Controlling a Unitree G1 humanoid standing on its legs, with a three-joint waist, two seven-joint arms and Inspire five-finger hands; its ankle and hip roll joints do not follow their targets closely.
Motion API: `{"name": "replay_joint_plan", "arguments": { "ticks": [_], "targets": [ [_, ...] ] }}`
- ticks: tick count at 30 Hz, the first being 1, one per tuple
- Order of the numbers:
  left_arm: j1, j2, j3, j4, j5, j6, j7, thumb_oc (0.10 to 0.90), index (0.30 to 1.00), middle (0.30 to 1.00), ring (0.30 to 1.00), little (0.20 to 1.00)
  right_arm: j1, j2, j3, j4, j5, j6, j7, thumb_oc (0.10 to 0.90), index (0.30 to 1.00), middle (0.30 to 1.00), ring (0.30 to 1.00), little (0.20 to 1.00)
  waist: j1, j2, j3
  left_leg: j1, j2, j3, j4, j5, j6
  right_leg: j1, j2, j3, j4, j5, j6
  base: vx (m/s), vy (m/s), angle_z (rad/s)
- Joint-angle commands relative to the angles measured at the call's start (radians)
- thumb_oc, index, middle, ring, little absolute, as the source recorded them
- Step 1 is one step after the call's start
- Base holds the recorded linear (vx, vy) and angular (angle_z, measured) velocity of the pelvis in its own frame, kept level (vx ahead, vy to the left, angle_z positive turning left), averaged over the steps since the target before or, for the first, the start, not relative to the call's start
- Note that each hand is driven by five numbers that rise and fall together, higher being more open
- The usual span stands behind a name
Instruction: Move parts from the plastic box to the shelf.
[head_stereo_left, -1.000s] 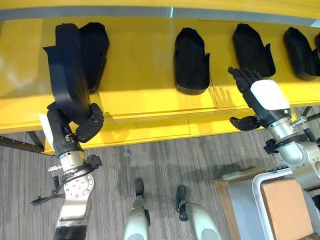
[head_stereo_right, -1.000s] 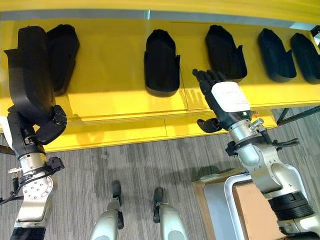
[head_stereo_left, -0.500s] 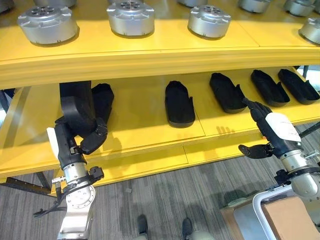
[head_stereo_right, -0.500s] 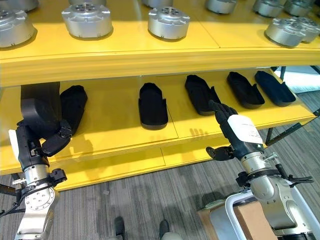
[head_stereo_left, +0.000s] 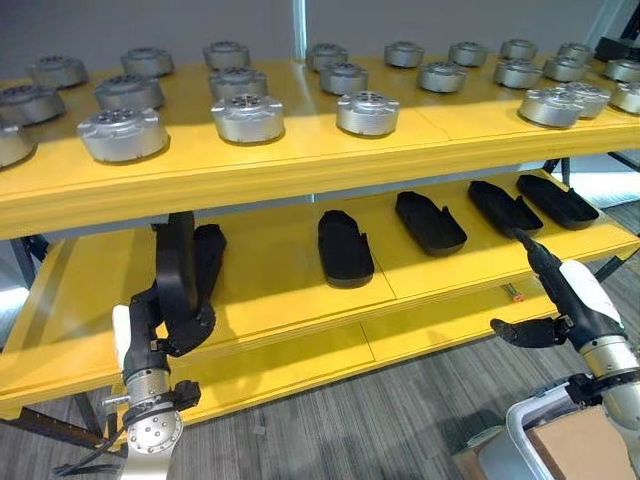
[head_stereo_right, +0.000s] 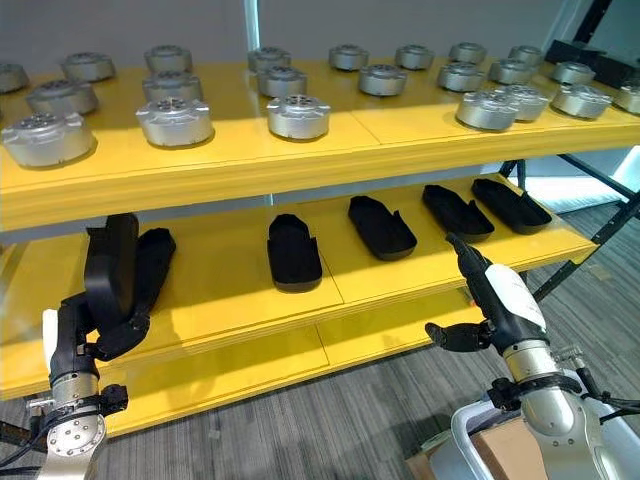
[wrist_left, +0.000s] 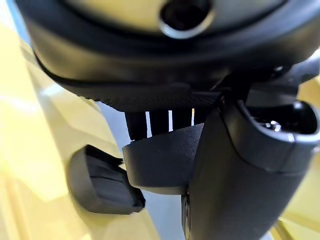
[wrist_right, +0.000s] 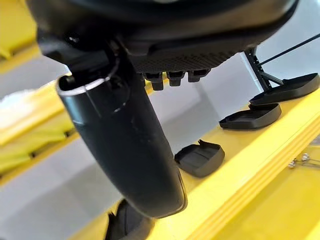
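Observation:
My left hand is shut on a long black part and holds it upright before the left end of the yellow shelf's lower level. In the left wrist view its fingers and thumb curl round that part. Just behind it another black part lies on the shelf. More black parts lie in a row to the right. My right hand is open with straight fingers, empty, in front of the shelf's right end. The plastic box shows at the bottom right.
Several round silver parts stand on the upper level. A brown cardboard piece lies in the box. A lower yellow ledge juts out under the black parts. Grey floor lies between my arms.
The camera has tilted up, bringing the upper level and its silver parts into view. My left hand still holds the black part; my right hand stays open.

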Motion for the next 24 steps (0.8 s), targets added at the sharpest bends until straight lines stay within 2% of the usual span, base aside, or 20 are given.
{"name": "replay_joint_plan", "arguments": {
  "ticks": [1, 7, 10, 24],
  "targets": [
    [-0.140, 0.077, 0.018, -0.101, 0.026, -0.106, 0.058, 0.400, 0.300, 0.300, 0.300, 0.300, -0.111, -0.018, -0.057, -0.026, 0.073, -0.051, -0.048, 0.900, 1.000, 1.000, 1.000, 1.000, 0.011, -0.038, -0.059, 0.104, -0.034, 0.051, -0.003, -0.135, -0.006, -0.080, 0.041, 0.004, 0.026, 0.042, 0.011, 0.00, -0.009, -0.06],
    [-0.146, 0.072, 0.018, -0.057, 0.047, -0.093, 0.076, 0.400, 0.300, 0.300, 0.300, 0.300, -0.071, 0.028, -0.075, -0.027, 0.081, -0.054, -0.052, 0.900, 1.000, 1.000, 1.000, 1.000, 0.000, -0.024, -0.070, 0.111, -0.034, 0.052, -0.003, -0.135, -0.006, -0.072, 0.038, 0.005, 0.025, 0.041, 0.011, 0.00, -0.002, 0.00],
    [-0.152, 0.074, 0.043, -0.001, 0.069, -0.076, 0.095, 0.400, 0.300, 0.300, 0.300, 0.300, -0.014, 0.073, -0.098, -0.020, 0.097, -0.054, -0.046, 0.900, 1.000, 1.000, 1.000, 1.000, -0.015, -0.008, -0.077, 0.118, -0.033, 0.059, -0.003, -0.138, -0.006, -0.071, 0.040, 0.018, 0.022, 0.040, 0.011, 0.00, -0.003, -0.02],
    [-0.203, 0.129, 0.083, 0.101, 0.119, -0.043, 0.139, 0.400, 0.300, 0.300, 0.300, 0.300, 0.054, 0.102, -0.135, -0.005, 0.120, -0.055, -0.039, 0.900, 1.000, 1.000, 1.000, 1.000, -0.041, 0.010, -0.065, 0.123, -0.028, 0.082, -0.003, -0.141, -0.008, -0.082, 0.046, 0.041, 0.016, 0.045, 0.011, 0.01, -0.002, -0.05]
  ]
}}
